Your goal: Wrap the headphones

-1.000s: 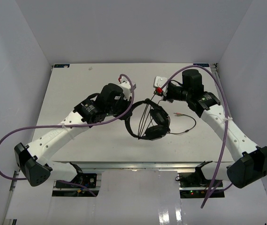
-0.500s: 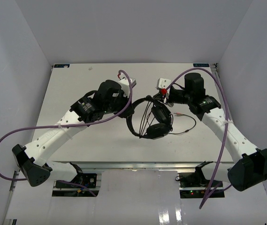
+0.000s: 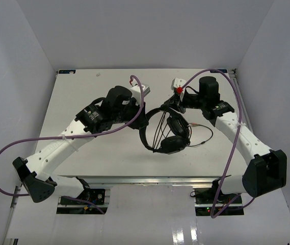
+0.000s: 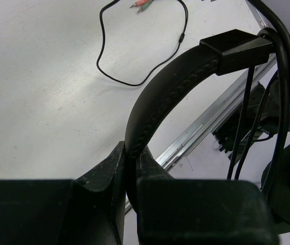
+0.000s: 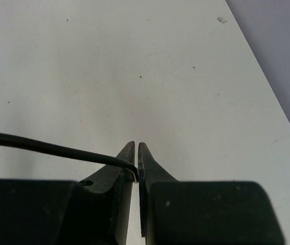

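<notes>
The small black over-ear headphones [image 3: 174, 144] with round padded earcups are held up above the centre of the flat white bench [image 3: 83, 92], between the two arms. The left gripper [image 4: 129, 153] comes in from the left. Its jaws are clamped on the thin stitched black headband [image 4: 160, 97], which arcs up and to the right out of the grip. In the overhead view the left gripper [image 3: 140, 122] sits at the left side of the headband loop, with both earcups on the right side of that loop, one behind the other.

The right gripper [image 5: 136, 148] is positioned just beyond the headphones. Its jaws are drawn almost together, pinching the long thin black cord [image 5: 43, 145], which runs off to the left of the wrist view. The rest of the cord lies in a loose loop on the bench to the right of the earcups and ends in the small pink and green plugs [image 4: 140, 4].
</notes>
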